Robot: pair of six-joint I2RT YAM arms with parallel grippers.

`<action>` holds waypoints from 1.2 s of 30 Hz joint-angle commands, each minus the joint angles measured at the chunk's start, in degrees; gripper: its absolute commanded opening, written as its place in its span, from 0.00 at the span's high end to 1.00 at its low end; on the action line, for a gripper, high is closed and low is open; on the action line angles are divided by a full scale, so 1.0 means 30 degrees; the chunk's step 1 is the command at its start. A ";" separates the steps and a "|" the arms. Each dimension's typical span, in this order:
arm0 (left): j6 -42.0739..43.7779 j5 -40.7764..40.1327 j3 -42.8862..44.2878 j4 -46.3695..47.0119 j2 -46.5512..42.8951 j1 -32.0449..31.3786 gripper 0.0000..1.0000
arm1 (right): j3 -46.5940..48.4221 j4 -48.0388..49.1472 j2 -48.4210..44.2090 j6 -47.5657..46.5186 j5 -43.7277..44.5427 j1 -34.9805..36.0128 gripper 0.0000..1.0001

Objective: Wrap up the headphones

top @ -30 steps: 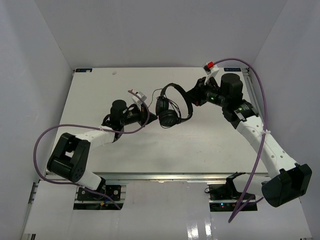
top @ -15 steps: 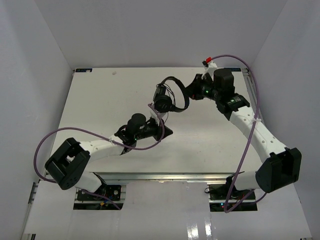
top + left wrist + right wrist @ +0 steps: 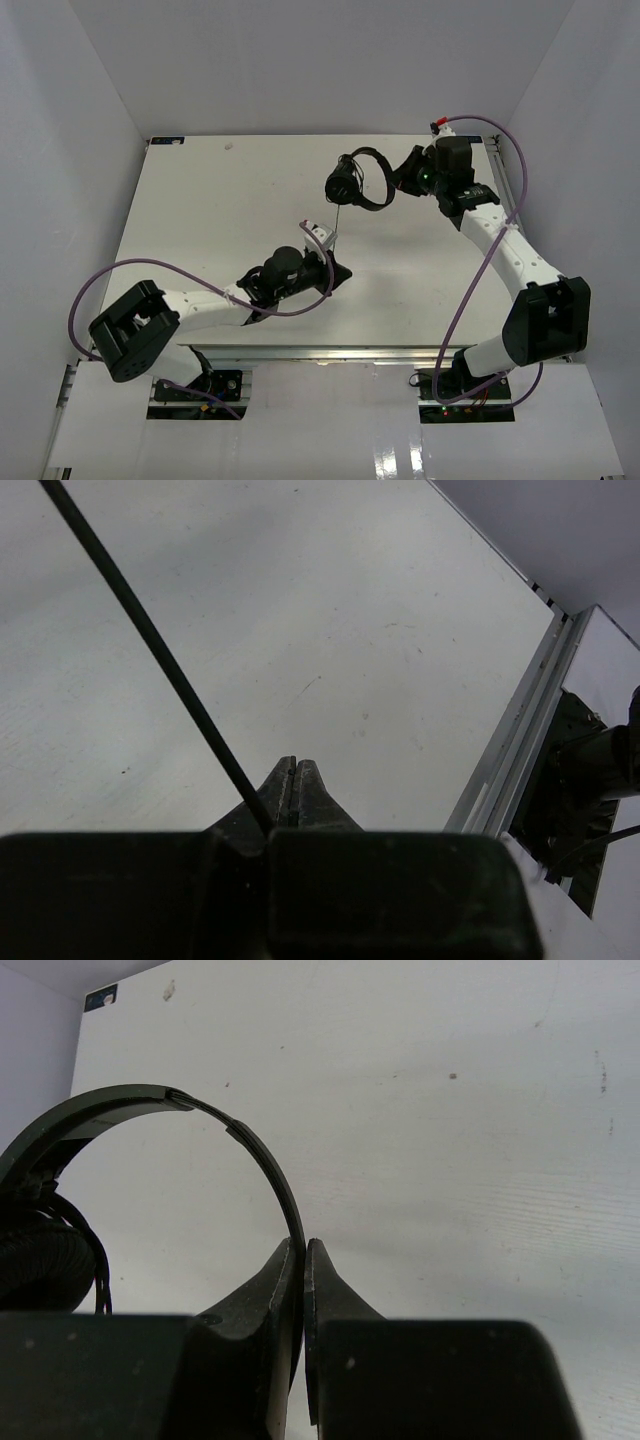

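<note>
The top external camera looks down from behind the arm bases over the whole table (image 3: 200, 200). The wrist cameras sit low and close: the left gripper (image 3: 297, 764) camera faces the table's near right edge. The right gripper (image 3: 304, 1244) camera faces left, sharing the headphones (image 3: 130, 1098) with the overhead view.

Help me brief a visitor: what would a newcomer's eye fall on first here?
First, the black headphones, gripped by the headband in the shut right gripper near the far right of the table. Next, their thin cord, stretched straight from the earcups to the shut left gripper, which sits nearer the front edge.
</note>
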 commanded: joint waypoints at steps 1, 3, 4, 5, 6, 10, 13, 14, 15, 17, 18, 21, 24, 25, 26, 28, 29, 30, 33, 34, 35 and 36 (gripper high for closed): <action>0.0166 -0.0875 0.1667 -0.1865 0.0336 -0.1421 1.00 | -0.0026 0.2604 0.0068 -0.0040 0.3386 -0.0163 0.92; 0.0852 -0.1508 0.2635 -0.3473 0.0636 -0.1838 1.00 | -0.0106 0.2653 0.0153 -0.0491 0.4443 -0.0045 0.92; 0.1260 -0.1856 0.3174 -0.4207 0.0804 -0.2054 1.00 | -0.0130 0.2666 0.0213 -0.0743 0.4948 0.0027 0.92; 0.1395 -0.2190 0.3988 -0.5301 0.1058 -0.2259 1.00 | -0.0306 0.2691 0.0214 -0.1174 0.5786 0.0153 0.92; 0.1631 -0.2637 0.4426 -0.5857 0.1172 -0.2347 1.00 | -0.0424 0.2784 0.0197 -0.1424 0.6139 0.0228 0.92; 0.1560 -0.3541 0.6414 -0.8248 0.1509 -0.2558 1.00 | -0.1573 0.4755 -0.0036 -0.3316 0.8509 0.0662 0.92; 0.0572 -0.2884 0.7379 -0.9088 0.1668 -0.2529 1.00 | -0.2767 0.6408 -0.0156 -0.5401 0.9939 0.1111 0.92; 0.0356 -0.2652 0.7768 -0.9209 0.1824 -0.2521 0.99 | -0.3220 0.6809 -0.0211 -0.5659 1.0116 0.1246 0.92; -0.0232 -0.2336 0.8220 -0.9532 0.2059 -0.2495 0.98 | -0.3858 0.7910 -0.0252 -0.6381 1.0595 0.1623 0.92; -0.0837 -0.0995 0.8721 -0.9576 0.2615 -0.2370 0.96 | -0.4860 0.8707 -0.0211 -0.7257 1.0821 0.1958 0.92; -0.1364 -0.0409 0.8782 -0.9451 0.2914 -0.2269 0.96 | -0.5306 0.8866 -0.0171 -0.7464 1.0754 0.2101 0.92; -0.3135 0.0856 0.8192 -0.8170 0.3622 -0.1567 0.96 | -0.6359 0.9082 0.0061 -0.7582 1.0239 0.2475 0.92; -0.4548 0.2147 0.7260 -0.5991 0.3979 -0.0671 0.96 | -0.7116 0.9001 0.0211 -0.7465 0.9322 0.2545 0.92; -0.4987 0.2471 0.6923 -0.5264 0.4091 -0.0404 0.96 | -0.7324 0.8965 0.0304 -0.7429 0.9108 0.2533 0.92; -0.5439 0.2767 0.6622 -0.4602 0.4193 -0.0155 0.96 | -0.7507 0.8936 0.0393 -0.7396 0.8929 0.2523 0.92; -0.6599 0.3444 0.6227 -0.3371 0.4528 0.0443 0.95 | -0.7947 0.8900 0.0527 -0.7263 0.8478 0.2530 0.92; -0.7208 0.3797 0.6099 -0.2775 0.4734 0.0768 0.94 | -0.8162 0.8877 0.0606 -0.7166 0.8210 0.2519 0.92; -0.7677 0.4042 0.6117 -0.2386 0.4937 0.1032 0.93 | -0.8285 0.8877 0.0647 -0.7065 0.7987 0.2519 0.92; -0.8853 0.4627 0.6218 -0.1231 0.5354 0.1533 0.85 | -0.8561 0.8841 0.0881 -0.6844 0.7562 0.2519 0.92; -0.9295 0.4827 0.6280 -0.0752 0.5467 0.1693 0.81 | -0.8617 0.8876 0.0937 -0.6843 0.7425 0.2519 0.92; -0.9594 0.5089 0.6437 -0.0452 0.5676 0.1816 0.78 | -0.8687 0.8877 0.1007 -0.6843 0.7320 0.2519 0.92; -0.9849 0.5456 0.6646 -0.0276 0.5885 0.1943 0.75 | -0.8734 0.8867 0.1073 -0.6804 0.7210 0.2519 0.92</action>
